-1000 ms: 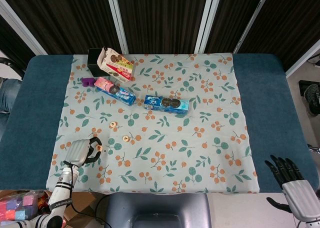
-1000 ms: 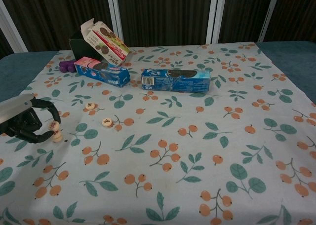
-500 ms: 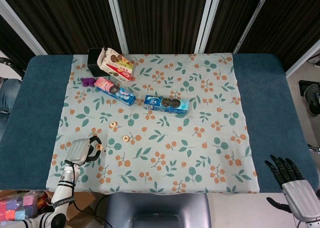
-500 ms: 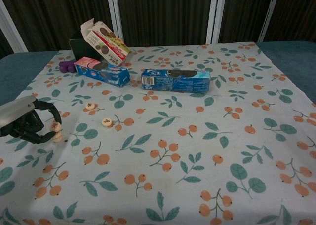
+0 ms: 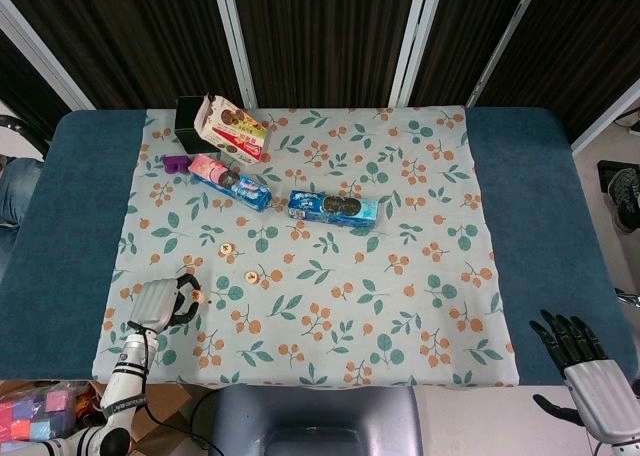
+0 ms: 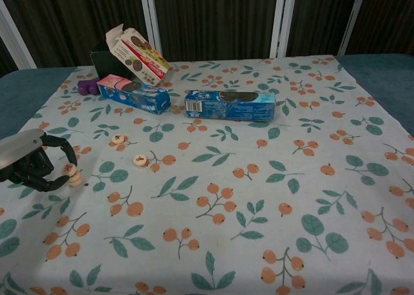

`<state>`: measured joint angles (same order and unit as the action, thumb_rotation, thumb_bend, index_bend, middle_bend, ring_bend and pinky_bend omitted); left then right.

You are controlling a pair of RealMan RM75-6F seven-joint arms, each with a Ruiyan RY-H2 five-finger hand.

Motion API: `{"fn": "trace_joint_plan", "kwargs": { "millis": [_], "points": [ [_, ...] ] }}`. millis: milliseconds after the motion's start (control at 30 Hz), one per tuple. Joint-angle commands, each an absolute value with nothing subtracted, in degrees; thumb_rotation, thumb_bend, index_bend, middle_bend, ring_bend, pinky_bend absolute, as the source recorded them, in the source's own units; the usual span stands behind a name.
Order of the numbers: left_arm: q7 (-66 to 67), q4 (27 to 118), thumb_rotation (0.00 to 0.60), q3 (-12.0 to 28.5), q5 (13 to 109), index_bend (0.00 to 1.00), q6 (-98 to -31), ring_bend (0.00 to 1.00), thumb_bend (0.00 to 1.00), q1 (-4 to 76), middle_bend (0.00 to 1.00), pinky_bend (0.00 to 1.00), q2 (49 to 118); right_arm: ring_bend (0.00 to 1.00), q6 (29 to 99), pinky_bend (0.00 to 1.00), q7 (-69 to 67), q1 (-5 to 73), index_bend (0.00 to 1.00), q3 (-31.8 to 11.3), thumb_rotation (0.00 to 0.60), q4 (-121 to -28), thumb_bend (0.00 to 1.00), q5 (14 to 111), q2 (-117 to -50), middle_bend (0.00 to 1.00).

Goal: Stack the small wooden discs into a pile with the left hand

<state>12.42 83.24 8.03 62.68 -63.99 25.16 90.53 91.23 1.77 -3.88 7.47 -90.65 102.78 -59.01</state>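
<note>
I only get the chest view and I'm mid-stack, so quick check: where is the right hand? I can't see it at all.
Observer: The head view shows the right hand off the cloth, past its near right corner, fingers spread, holding nothing.
Operator: Good. My left hand pinches a wooden disc. Where does its arm run?
Observer: The forearm runs back over the cloth's near left edge and off the table.
Operator: Anything beside that arm?
Observer: Coloured blocks lie below the table's near left corner.
</note>
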Motion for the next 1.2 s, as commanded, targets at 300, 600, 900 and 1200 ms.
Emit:
{"fn": "trace_joint_plan", "kwargs": {
  "millis": [300, 600, 900, 1200],
  "points": [
    [12.3, 81.7, 0.6, 8.6, 62.0, 0.42, -63.1, 1.0, 0.4, 25.6, 1.0, 1.0, 91.2, 0.0, 91.3, 0.0, 1.7, -3.9, 0.0, 7.5, 0.6, -90.6, 0.14, 102.8, -59.0, 0.0],
    [11.6, 82.6, 0.6, 8.7, 63.0, 0.41, -63.6, 1.0, 0.4, 25.5, 1.0, 1.0, 90.7, 0.0, 91.3, 0.0, 1.8, -3.9, 0.0, 7.5, 0.6, -90.7, 0.14, 102.8, -59.0, 0.0],
    [11.2, 86.2, 0.6, 8.9, 66.0, 0.39, -66.2, 1.0, 0.4, 25.4, 1.0, 1.0, 91.0, 0.0, 91.4, 0.0, 1.5, -4.0, 0.0, 7.6, 0.6, -90.7, 0.14, 103.0, -58.9, 0.0],
    [21.2, 86.1, 0.6, 12.1, 61.5, 0.33, -67.5, 1.0, 0.4, 29.1, 1.0, 1.0, 98.1, 0.0, 91.4, 0.0, 1.0, -3.8, 0.0, 7.5, 0.6, -90.6, 0.14, 103.0, -58.7, 0.0]
  ]
}}
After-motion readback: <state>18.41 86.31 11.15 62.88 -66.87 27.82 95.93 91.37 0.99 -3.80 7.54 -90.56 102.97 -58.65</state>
